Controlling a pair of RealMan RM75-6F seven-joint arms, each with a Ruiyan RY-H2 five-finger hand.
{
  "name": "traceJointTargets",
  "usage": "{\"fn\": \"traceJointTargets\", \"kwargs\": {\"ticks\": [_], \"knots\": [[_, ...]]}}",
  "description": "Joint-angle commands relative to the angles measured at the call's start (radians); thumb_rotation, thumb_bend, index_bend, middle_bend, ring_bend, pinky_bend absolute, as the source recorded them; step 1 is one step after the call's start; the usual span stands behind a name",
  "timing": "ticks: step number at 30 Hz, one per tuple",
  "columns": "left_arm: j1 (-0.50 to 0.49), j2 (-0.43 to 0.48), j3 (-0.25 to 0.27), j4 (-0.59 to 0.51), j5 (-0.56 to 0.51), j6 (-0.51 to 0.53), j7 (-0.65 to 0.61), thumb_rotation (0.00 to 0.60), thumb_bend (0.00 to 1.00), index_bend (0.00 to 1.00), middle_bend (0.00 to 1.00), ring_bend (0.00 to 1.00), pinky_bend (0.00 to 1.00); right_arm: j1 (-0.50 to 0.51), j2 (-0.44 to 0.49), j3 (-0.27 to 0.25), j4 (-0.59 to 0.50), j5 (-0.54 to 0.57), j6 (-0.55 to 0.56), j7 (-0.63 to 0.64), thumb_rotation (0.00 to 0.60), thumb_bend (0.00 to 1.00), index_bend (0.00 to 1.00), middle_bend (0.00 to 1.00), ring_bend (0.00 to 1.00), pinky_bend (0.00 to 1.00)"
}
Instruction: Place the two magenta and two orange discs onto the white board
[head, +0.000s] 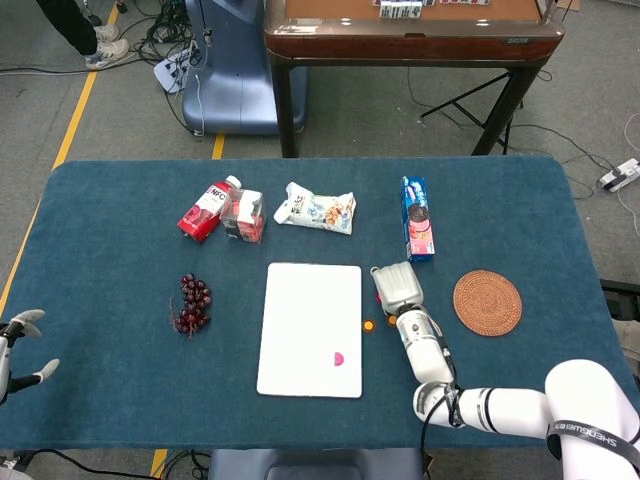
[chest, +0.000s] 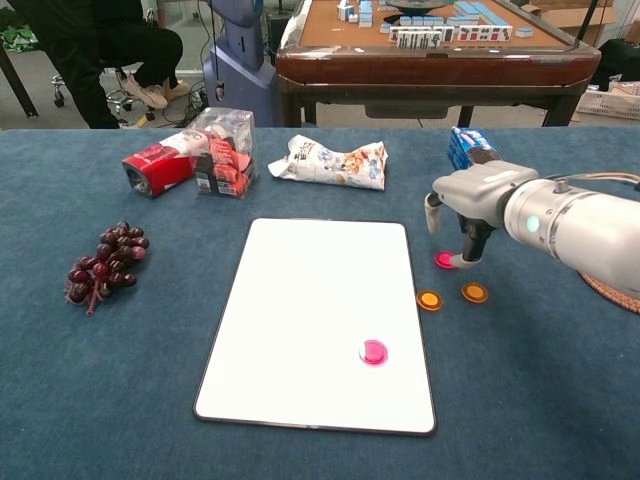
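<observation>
The white board (chest: 300, 330) (head: 305, 320) lies in the middle of the table with one magenta disc (chest: 373, 351) (head: 338, 357) on it. The other magenta disc (chest: 444, 260) sits on the cloth just right of the board. Two orange discs (chest: 429, 300) (chest: 475, 292) lie a little nearer; the head view shows both orange discs (head: 368, 324). My right hand (chest: 470, 200) (head: 398, 287) hovers over the loose magenta disc with fingers apart; one fingertip (chest: 468, 252) reaches down to the disc's right edge. It holds nothing. My left hand (head: 22, 345) stays at the table's near left edge, fingers spread.
A bunch of dark grapes (chest: 100, 265) lies left of the board. Behind it sit a red carton (chest: 160, 165), a clear packet (chest: 225, 150) and a snack bag (chest: 335, 163). A blue biscuit box (head: 417, 218) and a woven coaster (head: 487, 302) are to the right.
</observation>
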Motion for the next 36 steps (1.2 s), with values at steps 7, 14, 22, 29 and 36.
{"fn": "traceJointTargets", "kwargs": {"ticks": [7, 14, 22, 29, 36], "knots": [[0.000, 0.002, 0.000, -0.001, -0.003, -0.003, -0.002, 0.600, 0.03, 0.35, 0.47, 0.40, 0.54, 0.003, -0.016, -0.003, 0.034, 0.021, -0.021, 0.002, 0.600, 0.26, 0.35, 1.00, 1.00, 1.00], [0.000, 0.004, 0.000, -0.002, -0.003, -0.004, -0.008, 0.600, 0.03, 0.35, 0.47, 0.40, 0.54, 0.003, -0.018, -0.006, 0.037, 0.017, -0.021, 0.005, 0.600, 0.25, 0.37, 1.00, 1.00, 1.00], [-0.001, 0.004, 0.000, -0.002, -0.002, -0.006, -0.008, 0.600, 0.03, 0.35, 0.47, 0.40, 0.54, 0.006, -0.027, -0.006, 0.055, 0.029, -0.028, 0.001, 0.600, 0.26, 0.38, 1.00, 1.00, 1.00], [0.000, 0.005, 0.000, -0.002, -0.003, -0.004, -0.007, 0.600, 0.03, 0.35, 0.47, 0.40, 0.54, 0.007, -0.033, -0.006, 0.062, 0.031, -0.033, 0.003, 0.600, 0.25, 0.39, 1.00, 1.00, 1.00], [0.000, 0.005, 0.000, -0.003, -0.002, -0.004, -0.007, 0.600, 0.03, 0.35, 0.47, 0.40, 0.54, 0.004, -0.040, -0.009, 0.075, 0.026, -0.034, 0.008, 0.600, 0.25, 0.40, 1.00, 1.00, 1.00]]}}
